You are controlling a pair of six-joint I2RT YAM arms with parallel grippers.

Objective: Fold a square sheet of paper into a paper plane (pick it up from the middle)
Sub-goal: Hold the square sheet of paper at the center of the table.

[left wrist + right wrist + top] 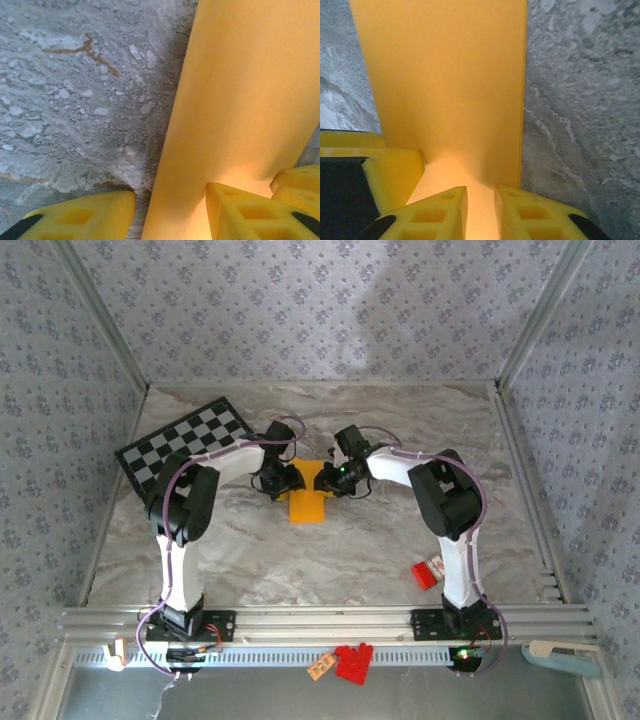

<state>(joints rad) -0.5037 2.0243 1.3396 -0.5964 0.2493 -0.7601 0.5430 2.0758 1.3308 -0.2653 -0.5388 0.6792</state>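
Arms meeting, in the overhead view, over the square sheet of paper, lying near the right corner of the checkered board. Wrist views adding the jaws: left gripper standing partly open, straddling one long edge of the paper; right gripper showing a narrow slit over the paper, grip impossible to tell. Tag far below the board being too small for reading.

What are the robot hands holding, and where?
Cannot tell. At the long edges of the orange paper, the right gripper is nearly closed and the left gripper open.
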